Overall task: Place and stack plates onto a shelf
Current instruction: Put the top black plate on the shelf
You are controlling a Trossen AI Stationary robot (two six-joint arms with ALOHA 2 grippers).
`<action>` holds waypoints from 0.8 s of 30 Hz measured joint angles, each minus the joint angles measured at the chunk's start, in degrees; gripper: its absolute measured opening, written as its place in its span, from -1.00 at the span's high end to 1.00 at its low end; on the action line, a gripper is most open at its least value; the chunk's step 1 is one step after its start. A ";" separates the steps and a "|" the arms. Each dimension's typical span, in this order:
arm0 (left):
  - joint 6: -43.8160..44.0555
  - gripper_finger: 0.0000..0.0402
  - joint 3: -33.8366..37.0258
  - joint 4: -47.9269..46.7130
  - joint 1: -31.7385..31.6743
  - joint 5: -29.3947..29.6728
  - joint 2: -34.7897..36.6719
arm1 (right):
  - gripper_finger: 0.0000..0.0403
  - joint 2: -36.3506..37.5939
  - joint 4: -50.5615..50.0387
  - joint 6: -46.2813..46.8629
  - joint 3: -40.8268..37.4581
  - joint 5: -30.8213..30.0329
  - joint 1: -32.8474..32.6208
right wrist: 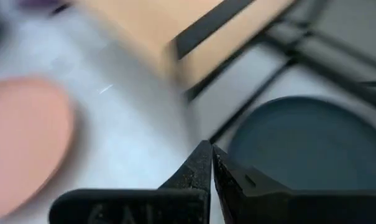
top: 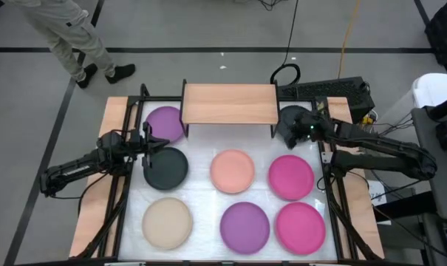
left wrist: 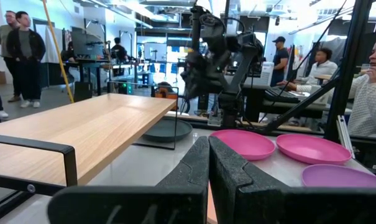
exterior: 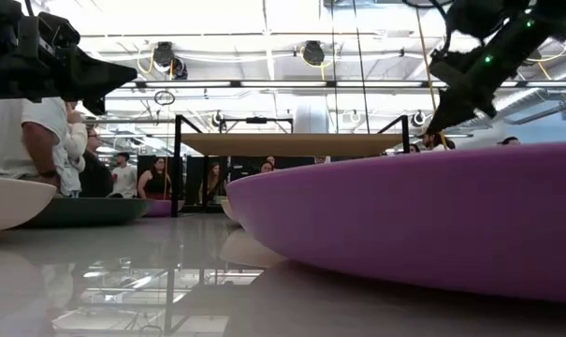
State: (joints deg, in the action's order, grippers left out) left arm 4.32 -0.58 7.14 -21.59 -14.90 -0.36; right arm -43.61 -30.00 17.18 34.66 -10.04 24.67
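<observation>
The shelf (top: 229, 103), a light wood top on black legs, stands at the table's far middle. Eight plates lie flat on the white table: purple (top: 165, 123) and black (top: 166, 168) at the left, salmon (top: 232, 171), magenta (top: 291, 176), beige (top: 168, 222), purple (top: 244, 227), magenta (top: 300, 227), and a black-grey one (top: 291, 118) beside the shelf's right end. My left gripper (top: 161, 144) (left wrist: 208, 149) hovers shut between the purple and black plates. My right gripper (top: 286, 137) (right wrist: 211, 152) hovers shut over the near edge of the black-grey plate (right wrist: 299, 143).
A black frame (top: 127, 185) runs along the table's left and right sides. A keyboard (top: 326, 90) and cables lie beyond the far right corner. A person (top: 68, 37) stands on the floor past the far left; several people show in the room behind.
</observation>
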 joint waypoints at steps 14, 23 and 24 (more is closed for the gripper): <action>0.00 0.98 0.00 0.01 0.00 0.00 0.00 | 0.87 -0.47 6.90 -10.33 -10.14 5.33 -0.02; 0.00 0.98 0.00 0.01 0.00 0.00 0.00 | 0.25 -4.81 9.06 -8.39 -12.41 -2.13 0.12; 0.00 0.98 0.00 0.02 0.00 0.00 0.00 | 0.20 -5.71 9.91 -8.43 -12.93 -2.13 0.13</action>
State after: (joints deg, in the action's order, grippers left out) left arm 4.32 -0.58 7.16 -21.59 -14.90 -0.36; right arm -49.32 -20.08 8.76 21.73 -12.17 24.80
